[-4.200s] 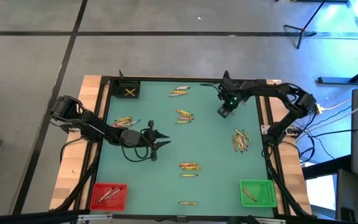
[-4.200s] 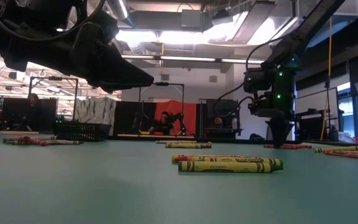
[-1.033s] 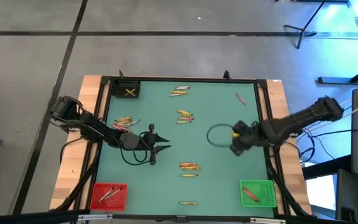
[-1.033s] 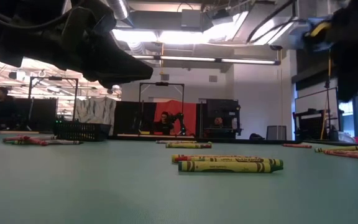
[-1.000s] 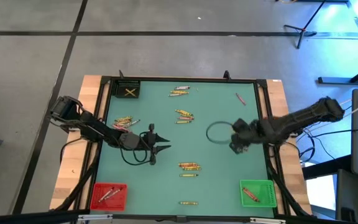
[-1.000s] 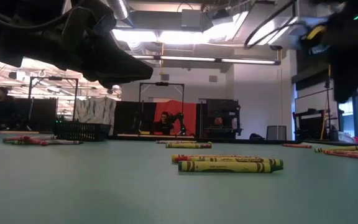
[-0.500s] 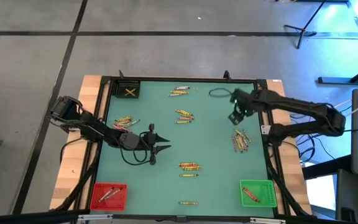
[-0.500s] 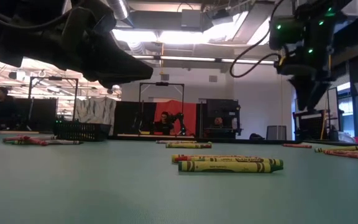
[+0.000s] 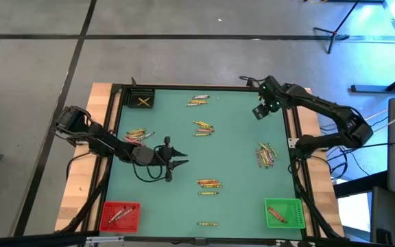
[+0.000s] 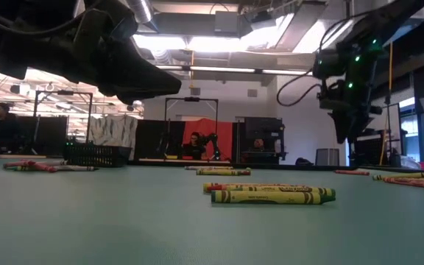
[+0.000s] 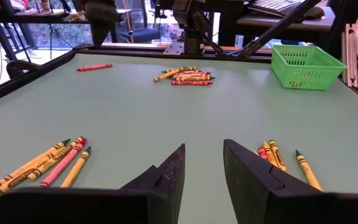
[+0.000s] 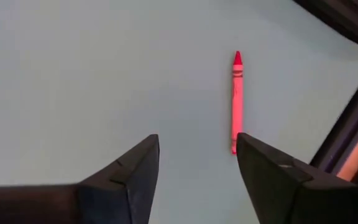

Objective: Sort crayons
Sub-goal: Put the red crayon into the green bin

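Note:
Crayons lie flat on the green mat in small groups: [image 9: 199, 101], [image 9: 203, 127], [image 9: 138, 133], [image 9: 265, 155], [image 9: 208, 183]. One red crayon [image 12: 236, 102] lies alone near the far right corner. My right gripper [image 9: 260, 112] hangs above the mat beside it, pointing steeply down, open [image 12: 197, 140], with the crayon just off one fingertip. My left gripper [image 9: 175, 158] waits over the mat's left middle, nearly level and open [image 11: 202, 155], with nothing between its fingers.
A black bin [image 9: 141, 99] stands at the far left corner. A red bin [image 9: 120, 215] is at the near left and a green bin [image 9: 284, 212] at the near right, each holding crayons. A raised dark frame [image 9: 288, 123] borders the mat close to my right gripper.
My right gripper has swung from the mat's right middle toward the far edge, rolling as it went. It now hangs over the lone red crayon. The crayon pile at the right, covered by the arm before, shows again. A red crayon has moved from the mat's far right into the green bin.

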{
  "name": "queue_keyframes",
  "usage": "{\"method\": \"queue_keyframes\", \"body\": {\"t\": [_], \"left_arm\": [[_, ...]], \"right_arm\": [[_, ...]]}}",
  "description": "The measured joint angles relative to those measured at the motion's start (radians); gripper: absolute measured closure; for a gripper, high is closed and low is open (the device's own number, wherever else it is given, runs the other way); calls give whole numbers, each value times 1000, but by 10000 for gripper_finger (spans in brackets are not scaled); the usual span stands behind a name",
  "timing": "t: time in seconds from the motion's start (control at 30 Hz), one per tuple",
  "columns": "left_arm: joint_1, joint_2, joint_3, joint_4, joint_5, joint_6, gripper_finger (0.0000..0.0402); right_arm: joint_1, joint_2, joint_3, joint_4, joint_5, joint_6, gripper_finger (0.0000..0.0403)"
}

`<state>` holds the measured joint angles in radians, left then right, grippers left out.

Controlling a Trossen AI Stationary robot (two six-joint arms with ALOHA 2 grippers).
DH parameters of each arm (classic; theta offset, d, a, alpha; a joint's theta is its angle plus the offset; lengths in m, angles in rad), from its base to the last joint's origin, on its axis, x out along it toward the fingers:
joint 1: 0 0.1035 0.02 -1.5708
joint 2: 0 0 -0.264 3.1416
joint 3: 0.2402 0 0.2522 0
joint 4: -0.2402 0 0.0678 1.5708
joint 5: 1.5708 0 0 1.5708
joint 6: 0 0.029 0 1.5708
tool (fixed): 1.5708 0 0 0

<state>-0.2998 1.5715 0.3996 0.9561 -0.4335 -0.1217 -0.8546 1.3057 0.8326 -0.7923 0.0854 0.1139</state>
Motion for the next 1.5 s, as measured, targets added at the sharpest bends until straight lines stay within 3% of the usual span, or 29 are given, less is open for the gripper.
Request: {"method": "queue_keyframes", "body": {"t": [0.33, 0.7, 1.07, 1.5], "left_arm": [[-9, 0, 0, -6, 3, -7, 308], [-18, 0, 0, -16, -1, -7, 308], [-18, 0, 0, -21, -2, -7, 308], [-18, 0, 0, -21, -2, -7, 308]], "right_arm": [[-82, 171, 0, 129, 47, -71, 201], [-95, 263, 0, 163, 53, -15, 215], [-87, 283, 6, 166, 98, 12, 242], [-88, 283, 6, 166, 52, -21, 243]]}}
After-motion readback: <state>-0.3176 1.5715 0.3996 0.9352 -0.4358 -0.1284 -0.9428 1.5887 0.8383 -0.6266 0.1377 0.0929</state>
